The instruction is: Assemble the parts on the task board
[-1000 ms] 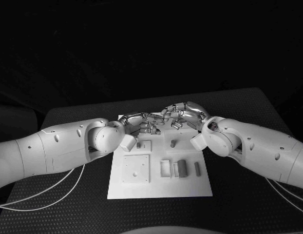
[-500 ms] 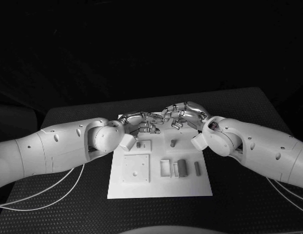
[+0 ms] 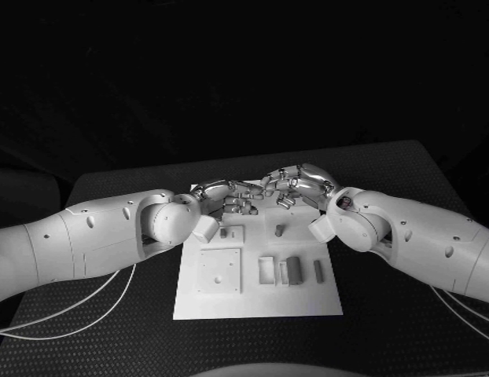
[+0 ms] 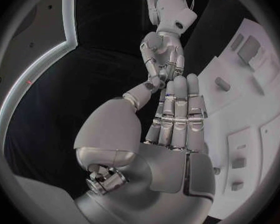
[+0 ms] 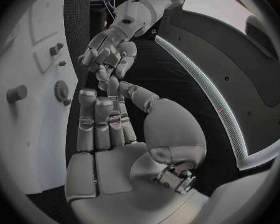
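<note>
Left hand (image 3: pixel 224 196) and right hand (image 3: pixel 293 187) fingertip to fingertip over task board's (image 3: pixel 259 302) far edge, grasp unclear

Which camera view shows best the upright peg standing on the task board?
The head view: the upright peg stands unobstructed on the task board. The right wrist view shows it distorted near the rim. In the left wrist view it is small, harder to read.

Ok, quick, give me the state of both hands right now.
Left hand: fingers straight, fingertips meeting the right hand; holding anything cannot be told.
Right hand: same, cannot be told.
</note>
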Motion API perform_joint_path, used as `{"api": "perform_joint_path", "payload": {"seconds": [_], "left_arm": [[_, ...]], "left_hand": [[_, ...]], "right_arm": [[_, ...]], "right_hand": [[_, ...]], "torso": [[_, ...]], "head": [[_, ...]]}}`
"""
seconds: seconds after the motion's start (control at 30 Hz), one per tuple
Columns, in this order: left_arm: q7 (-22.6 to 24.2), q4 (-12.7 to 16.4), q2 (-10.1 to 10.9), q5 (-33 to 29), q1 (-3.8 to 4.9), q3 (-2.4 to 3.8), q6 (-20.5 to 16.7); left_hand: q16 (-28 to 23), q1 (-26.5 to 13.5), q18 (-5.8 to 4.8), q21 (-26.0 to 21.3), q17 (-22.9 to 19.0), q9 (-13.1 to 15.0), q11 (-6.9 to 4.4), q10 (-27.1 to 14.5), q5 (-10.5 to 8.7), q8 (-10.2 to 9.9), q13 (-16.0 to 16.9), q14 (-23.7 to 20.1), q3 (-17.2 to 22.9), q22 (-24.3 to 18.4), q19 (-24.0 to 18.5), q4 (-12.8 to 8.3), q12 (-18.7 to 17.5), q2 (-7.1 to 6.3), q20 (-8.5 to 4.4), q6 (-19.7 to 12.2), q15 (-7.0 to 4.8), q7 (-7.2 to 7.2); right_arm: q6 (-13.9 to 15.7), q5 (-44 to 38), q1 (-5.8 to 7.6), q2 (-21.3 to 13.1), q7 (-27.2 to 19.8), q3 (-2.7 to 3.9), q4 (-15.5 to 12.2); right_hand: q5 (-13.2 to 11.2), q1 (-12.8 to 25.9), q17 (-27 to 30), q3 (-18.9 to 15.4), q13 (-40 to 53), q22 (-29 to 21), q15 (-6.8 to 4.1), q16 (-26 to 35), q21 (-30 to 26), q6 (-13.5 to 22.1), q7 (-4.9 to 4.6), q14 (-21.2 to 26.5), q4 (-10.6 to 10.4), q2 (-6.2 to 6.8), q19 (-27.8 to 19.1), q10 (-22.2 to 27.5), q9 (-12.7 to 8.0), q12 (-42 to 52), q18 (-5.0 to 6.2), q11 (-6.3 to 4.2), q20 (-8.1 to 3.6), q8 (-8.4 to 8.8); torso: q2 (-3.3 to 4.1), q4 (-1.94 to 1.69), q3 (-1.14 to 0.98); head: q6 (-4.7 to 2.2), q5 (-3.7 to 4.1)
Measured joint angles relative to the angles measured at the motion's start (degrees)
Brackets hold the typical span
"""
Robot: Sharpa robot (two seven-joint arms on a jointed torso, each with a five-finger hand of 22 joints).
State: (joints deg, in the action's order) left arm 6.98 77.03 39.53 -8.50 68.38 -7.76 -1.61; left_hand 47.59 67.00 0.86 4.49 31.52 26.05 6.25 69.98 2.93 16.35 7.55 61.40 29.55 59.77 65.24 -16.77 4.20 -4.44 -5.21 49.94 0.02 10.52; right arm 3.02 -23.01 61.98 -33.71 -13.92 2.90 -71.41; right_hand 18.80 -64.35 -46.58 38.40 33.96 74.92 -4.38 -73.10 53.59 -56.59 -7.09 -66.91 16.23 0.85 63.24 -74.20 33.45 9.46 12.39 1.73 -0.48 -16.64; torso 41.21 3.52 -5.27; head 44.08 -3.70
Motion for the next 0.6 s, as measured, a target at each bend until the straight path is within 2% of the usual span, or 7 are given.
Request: {"api": "perform_joint_path", "payload": {"seconds": [0.6], "left_arm": [[-0.2,0.1,0.0,-0.1,0.01,0.00,-0.1]], "left_hand": [[-0.4,-0.6,0.00,0.0,0.9,0.0,0.19,-0.2,0.00,0.0,-0.1,0.0,-1.0,0.0,-0.2,-0.2,0.0,-0.13,-0.22,-0.2,0.00,-0.20]], "right_arm": [[-0.1,-0.2,-0.16,0.2,0.0,0.00,-0.1]], "right_hand": [[0.0,-0.2,0.0,0.0,0.1,0.0,0.02,0.0,0.0,-0.1,-0.09,0.0,0.0,-0.24,0.0,0.0,0.0,0.0,0.00,0.00,0.01,0.00]], "torso": [[0.00,0.00,0.00]], "head": [[0.07,-0.02]]}}
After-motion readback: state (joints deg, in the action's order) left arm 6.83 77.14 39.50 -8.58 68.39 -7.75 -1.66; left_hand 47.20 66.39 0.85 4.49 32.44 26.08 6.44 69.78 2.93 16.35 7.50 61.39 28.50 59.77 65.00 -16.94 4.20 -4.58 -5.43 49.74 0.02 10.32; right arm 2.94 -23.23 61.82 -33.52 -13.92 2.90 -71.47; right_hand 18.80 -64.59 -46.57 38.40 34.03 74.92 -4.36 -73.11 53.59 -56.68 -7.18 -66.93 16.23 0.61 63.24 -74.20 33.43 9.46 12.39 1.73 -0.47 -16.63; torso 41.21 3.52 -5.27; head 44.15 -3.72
